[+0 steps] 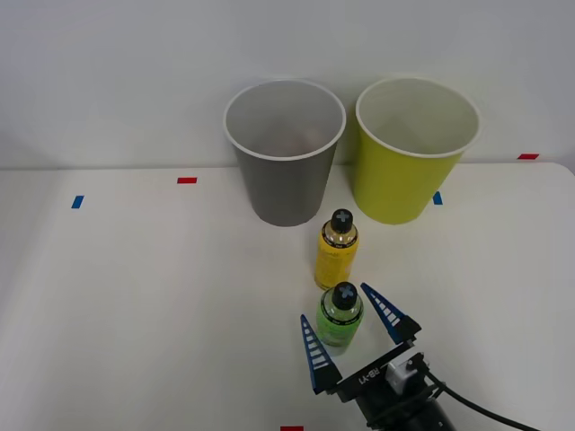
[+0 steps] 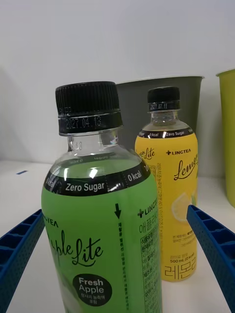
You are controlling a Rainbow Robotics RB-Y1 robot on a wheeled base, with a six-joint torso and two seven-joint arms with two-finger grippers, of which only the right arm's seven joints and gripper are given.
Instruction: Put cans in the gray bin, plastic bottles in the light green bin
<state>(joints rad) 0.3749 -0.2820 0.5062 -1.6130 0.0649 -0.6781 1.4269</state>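
Note:
A clear plastic bottle of green drink point(image 1: 340, 314) point(image 2: 100, 230) with a black cap stands upright on the white table. My right gripper point(image 1: 344, 312) point(image 2: 115, 247) is open, one blue ribbed finger on each side of this bottle, neither visibly touching it. Just behind it stands a second bottle, of yellow drink point(image 1: 336, 250) point(image 2: 169, 195), also black-capped. The gray bin point(image 1: 283, 153) point(image 2: 161, 105) stands at the back of the table. To its right stands the light green bin point(image 1: 411, 150) point(image 2: 227, 137). No cans are in view.
The white table point(image 1: 135, 296) ends at a white wall behind the bins. Small red tape marks point(image 1: 187, 180) and blue tape marks point(image 1: 77, 202) lie on its surface. Open table space spreads to the left of the bottles.

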